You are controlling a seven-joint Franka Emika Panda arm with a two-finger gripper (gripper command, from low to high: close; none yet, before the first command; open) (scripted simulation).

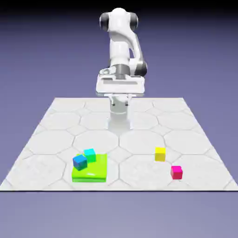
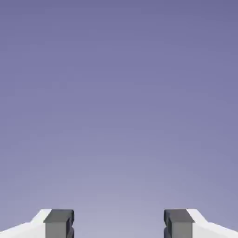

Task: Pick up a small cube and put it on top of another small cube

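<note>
No readable text, label, brand, number or sign showed in either view.

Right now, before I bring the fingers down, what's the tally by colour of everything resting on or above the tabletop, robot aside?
Magenta-pink cube: 1
Yellow cube: 1
Cyan cube: 1
Blue cube: 1
Green block: 1
Total: 5
</note>
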